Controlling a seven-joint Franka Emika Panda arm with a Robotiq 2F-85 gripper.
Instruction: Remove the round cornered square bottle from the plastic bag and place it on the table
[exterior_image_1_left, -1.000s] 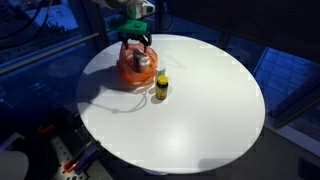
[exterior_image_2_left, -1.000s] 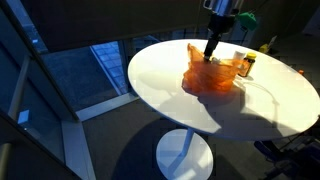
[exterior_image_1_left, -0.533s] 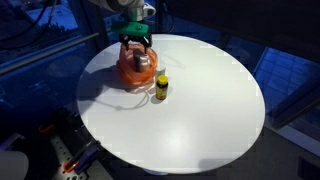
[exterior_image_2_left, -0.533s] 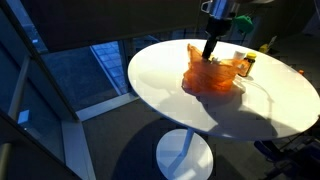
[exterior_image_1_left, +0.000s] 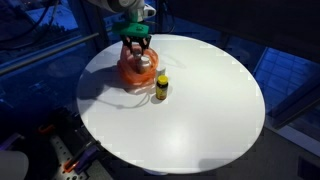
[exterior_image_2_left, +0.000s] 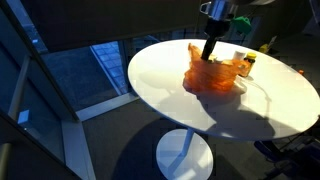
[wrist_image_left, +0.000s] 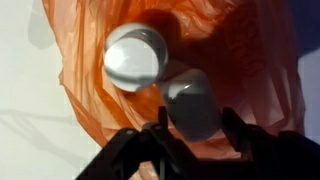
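White round worktop (exterior_image_1_left: 200, 120) carrying an orange plastic bag (wrist_image_left: 245, 50). Tool (wrist_image_left: 195, 125) has sunk slightly deeper into the bag mouth. Its fingers stand apart, straddling the round cornered square bottle (wrist_image_left: 190, 100), which sits inside the bag beside a round-capped bottle (wrist_image_left: 133, 60). Grasp appears imminent; extraction not yet begun.

4 bottles, 1 bag, 1 table.
1 crumpled orange plastic bag (exterior_image_1_left: 133, 68) lies on 1 round white table (exterior_image_1_left: 205, 110). In the wrist view 2 bottles show inside it: 1 white round-capped bottle (wrist_image_left: 133, 58) and 1 grey-white capped bottle (wrist_image_left: 192, 103). In both exterior views 1 small dark bottle with a yellow cap (exterior_image_1_left: 161, 88) stands on the table outside the bag with 1 white bottle beside it, which makes 4 bottles. Whether the bag's folds hide more cannot be told.
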